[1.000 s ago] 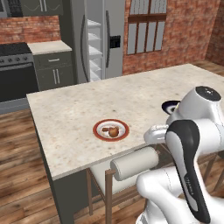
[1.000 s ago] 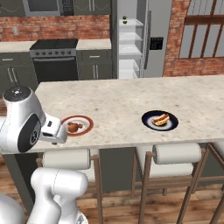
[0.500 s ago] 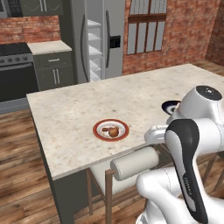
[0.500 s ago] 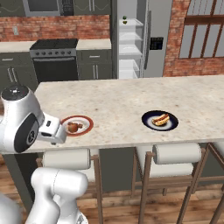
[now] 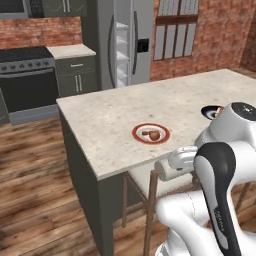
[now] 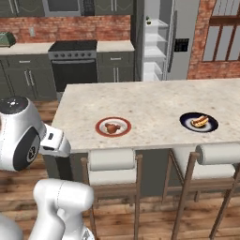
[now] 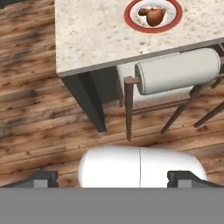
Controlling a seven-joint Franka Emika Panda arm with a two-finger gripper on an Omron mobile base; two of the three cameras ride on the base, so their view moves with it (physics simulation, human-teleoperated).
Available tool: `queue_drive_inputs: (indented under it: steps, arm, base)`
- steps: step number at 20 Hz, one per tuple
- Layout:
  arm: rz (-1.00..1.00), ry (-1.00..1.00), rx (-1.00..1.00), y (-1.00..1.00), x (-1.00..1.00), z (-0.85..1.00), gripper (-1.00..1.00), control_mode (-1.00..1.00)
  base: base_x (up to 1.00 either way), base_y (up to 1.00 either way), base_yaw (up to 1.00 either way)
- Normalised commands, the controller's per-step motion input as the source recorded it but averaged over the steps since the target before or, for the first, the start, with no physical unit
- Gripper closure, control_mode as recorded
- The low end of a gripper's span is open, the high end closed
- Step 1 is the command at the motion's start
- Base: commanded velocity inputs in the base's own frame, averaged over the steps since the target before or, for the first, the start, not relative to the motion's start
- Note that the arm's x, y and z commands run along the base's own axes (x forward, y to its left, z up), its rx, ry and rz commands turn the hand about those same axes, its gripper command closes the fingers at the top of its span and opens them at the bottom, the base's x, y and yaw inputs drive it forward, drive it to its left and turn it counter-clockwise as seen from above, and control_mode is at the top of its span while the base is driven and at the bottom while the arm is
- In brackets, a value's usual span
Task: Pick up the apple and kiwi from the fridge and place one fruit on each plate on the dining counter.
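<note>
The gripper (image 7: pixel 113 177) hangs empty with its jaws spread wide, above the wooden floor (image 7: pixel 39 118) on the near side of the dining counter (image 6: pixel 154 105), next to a white-backed stool (image 7: pixel 175 72). On the counter sit the red-rimmed white plate (image 6: pixel 113 127) to the left and the black plate (image 6: pixel 199 122) to the right, both carrying food. At the far wall the fridge (image 6: pixel 159 40) stands open; a small dark item sits on its top shelf, too small to identify.
</note>
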Motion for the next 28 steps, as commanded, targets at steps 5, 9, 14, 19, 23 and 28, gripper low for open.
queue_drive_inputs:
  steps: [5, 9, 14, 19, 23, 28]
  arm:
    - [0.00, 0.00, 0.00, 0.00, 0.00, 0.00, -1.00, 1.00]
    - [0.00, 0.00, 0.00, 0.00, 0.00, 0.00, -1.00, 1.00]
    - [0.00, 0.00, 0.00, 0.00, 0.00, 0.00, -1.00, 1.00]
    - [0.00, 0.00, 0.00, 0.00, 0.00, 0.00, -1.00, 1.00]
    - [0.00, 0.00, 0.00, 0.00, 0.00, 0.00, -1.00, 1.00]
    - [0.00, 0.00, 0.00, 0.00, 0.00, 0.00, -1.00, 1.00]
  base:
    - [0.54, 1.00, -0.12]
    - [1.00, 1.00, -0.26]
    - [0.66, 1.00, -0.27]
    - [-0.14, 1.00, -0.20]
    - [-0.04, 1.00, -0.01]
    - [0.97, 1.00, -0.20]
